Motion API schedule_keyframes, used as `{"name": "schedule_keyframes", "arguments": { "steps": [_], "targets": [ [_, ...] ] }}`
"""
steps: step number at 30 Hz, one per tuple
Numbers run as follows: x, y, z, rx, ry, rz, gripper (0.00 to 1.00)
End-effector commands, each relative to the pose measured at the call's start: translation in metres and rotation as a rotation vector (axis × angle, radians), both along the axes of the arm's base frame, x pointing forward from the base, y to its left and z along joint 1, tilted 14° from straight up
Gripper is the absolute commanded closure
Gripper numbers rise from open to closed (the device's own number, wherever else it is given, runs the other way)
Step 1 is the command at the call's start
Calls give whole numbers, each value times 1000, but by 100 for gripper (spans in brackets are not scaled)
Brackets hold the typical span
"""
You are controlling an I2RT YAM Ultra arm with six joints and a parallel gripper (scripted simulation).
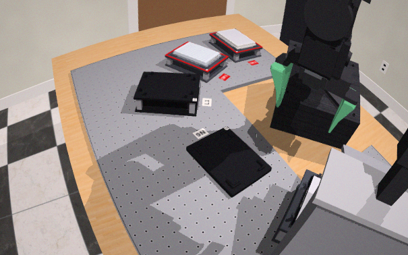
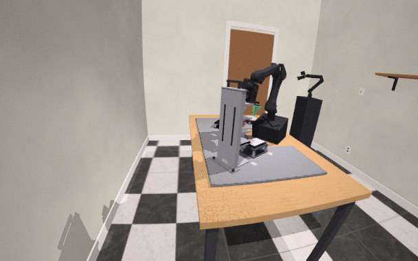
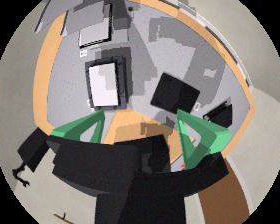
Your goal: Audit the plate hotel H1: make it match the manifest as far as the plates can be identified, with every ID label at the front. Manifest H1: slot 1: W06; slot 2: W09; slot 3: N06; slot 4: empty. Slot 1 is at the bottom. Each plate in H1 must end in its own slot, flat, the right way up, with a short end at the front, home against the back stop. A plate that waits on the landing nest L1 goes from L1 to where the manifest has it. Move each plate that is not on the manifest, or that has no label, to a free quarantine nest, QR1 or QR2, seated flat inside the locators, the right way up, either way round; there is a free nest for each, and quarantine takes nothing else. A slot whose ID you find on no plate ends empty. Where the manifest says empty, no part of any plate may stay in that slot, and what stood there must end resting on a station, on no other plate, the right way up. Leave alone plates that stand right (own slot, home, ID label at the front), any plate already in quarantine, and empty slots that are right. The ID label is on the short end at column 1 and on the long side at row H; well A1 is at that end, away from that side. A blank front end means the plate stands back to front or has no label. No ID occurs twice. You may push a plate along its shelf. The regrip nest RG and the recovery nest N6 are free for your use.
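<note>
Both far quarantine nests already hold pale plates, L1 and N6 look bare, and the gripper, green fingers spread and holding nothing, hangs right of them, so remaining work seems to lie in the hotel.

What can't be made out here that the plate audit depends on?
- Rack shelves: the exterior view shows only its grey back panel; the top view cuts it off at the edge.
- Labels on the two white plates: too small, top view.
- Wrist view: blurred, claw open.
</note>
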State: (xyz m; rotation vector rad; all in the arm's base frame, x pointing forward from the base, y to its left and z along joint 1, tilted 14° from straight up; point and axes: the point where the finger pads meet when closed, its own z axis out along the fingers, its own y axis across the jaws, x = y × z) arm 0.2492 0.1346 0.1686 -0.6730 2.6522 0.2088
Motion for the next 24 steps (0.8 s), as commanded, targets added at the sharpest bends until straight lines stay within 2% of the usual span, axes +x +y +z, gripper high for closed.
{"name": "schedule_keyframes", "arguments": {
  "steps": [1,11,24],
  "targets": [
    [11,-3,9,57,-104,32,0],
    [21,-27,7,120,-221,26,0],
    [21,-27,7,224,-391,8,0]
  ]
}}
